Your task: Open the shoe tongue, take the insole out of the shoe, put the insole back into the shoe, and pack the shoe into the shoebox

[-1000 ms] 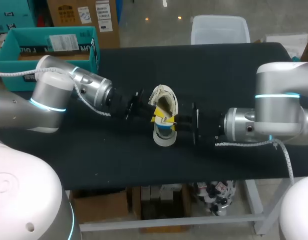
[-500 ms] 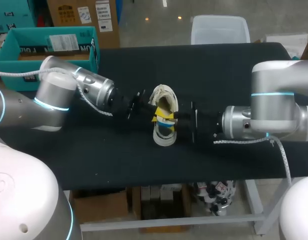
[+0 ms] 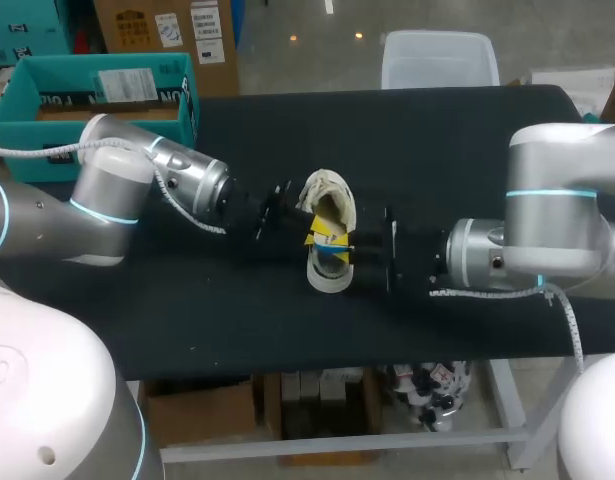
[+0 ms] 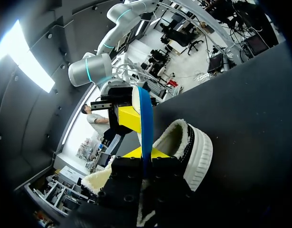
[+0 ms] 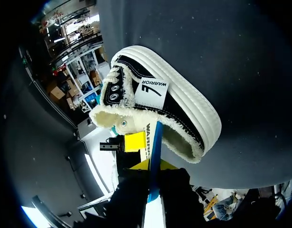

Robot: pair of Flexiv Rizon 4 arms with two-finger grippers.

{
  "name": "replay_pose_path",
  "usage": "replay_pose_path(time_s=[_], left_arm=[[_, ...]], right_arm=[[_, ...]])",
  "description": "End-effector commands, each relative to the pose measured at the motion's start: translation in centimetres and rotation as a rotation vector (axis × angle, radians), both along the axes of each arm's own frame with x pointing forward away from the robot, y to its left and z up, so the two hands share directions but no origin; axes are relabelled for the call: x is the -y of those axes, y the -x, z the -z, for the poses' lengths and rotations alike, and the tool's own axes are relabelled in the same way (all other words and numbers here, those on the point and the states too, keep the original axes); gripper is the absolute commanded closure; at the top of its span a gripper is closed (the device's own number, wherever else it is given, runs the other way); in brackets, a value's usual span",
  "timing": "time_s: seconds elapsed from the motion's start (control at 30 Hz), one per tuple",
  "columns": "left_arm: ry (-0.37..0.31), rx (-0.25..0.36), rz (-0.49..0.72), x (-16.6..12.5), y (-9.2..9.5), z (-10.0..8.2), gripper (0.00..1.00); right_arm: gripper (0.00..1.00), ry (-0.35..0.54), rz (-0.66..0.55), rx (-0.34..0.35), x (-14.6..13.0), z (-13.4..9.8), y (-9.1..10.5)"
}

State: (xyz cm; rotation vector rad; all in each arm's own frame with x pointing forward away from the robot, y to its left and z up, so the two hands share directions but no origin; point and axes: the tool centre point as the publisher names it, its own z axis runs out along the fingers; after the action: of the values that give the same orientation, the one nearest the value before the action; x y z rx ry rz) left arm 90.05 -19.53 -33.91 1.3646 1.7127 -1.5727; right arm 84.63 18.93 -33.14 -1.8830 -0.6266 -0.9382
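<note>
The insole could slip.
Your left gripper and right gripper both pinch it; pull unevenly and it drops.

shoe: white side tag, dark lettering and slanted mark | insole: small dark print on its white face | shoebox: white lettering, white sticker, both too small to read

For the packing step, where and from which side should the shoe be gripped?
Best bet is the fleece-lined heel collar, from above, one finger inside and one outside. The shoe seems to stand on its sole with the opening up, and the collar wall is thin while the body looks too wide.
</note>
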Motion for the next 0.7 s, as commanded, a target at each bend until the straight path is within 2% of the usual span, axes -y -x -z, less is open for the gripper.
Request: replay_pose_path(time_s=[0.03,0.07,0.1,0.13,0.17,0.2,0.23,0.3,0.37,0.7], left_arm=[[-0.001,0.001,-0.005,0.1,0.1,-0.1,1.0],[-0.001,-0.002,-0.004,0.0,0.2,-0.2,1.0],[0.003,-0.003,-0.002,0.0,0.3,-0.4,0.87],[0.004,-0.003,0.0,0.0,0.5,-0.5,0.66],[0.007,-0.002,0.003,-0.1,0.7,-0.7,0.6],[0.007,-0.001,0.004,-0.1,0.8,-0.9,0.59],[0.007,0.003,0.008,-0.1,1.0,-1.0,0.6],[0.01,0.01,0.018,-0.2,1.3,-1.5,0.71],[0.014,0.014,0.029,-0.2,1.6,-1.7,1.0],[0.011,0.028,0.07,-0.1,2.1,-1.7,1.0]], right_arm=[[1.0,-0.007,-0.006,-0.003,-0.3,0.5,-0.2],[1.0,-0.007,-0.007,-0.005,-0.3,0.6,-0.3],[1.0,-0.007,-0.008,-0.005,-0.3,0.6,-0.3],[1.0,-0.006,-0.008,-0.006,-0.3,0.6,-0.4],[1.0,-0.006,-0.007,-0.006,-0.3,0.7,-0.4],[1.0,-0.006,-0.006,-0.007,-0.3,0.7,-0.4],[1.0,-0.005,-0.006,-0.008,-0.3,0.7,-0.4],[1.0,-0.004,-0.004,-0.007,-0.2,0.7,-0.4],[1.0,-0.003,-0.002,-0.006,-0.1,0.7,-0.4],[1.0,0.039,-0.004,0.0,0.0,0.7,-0.6]])
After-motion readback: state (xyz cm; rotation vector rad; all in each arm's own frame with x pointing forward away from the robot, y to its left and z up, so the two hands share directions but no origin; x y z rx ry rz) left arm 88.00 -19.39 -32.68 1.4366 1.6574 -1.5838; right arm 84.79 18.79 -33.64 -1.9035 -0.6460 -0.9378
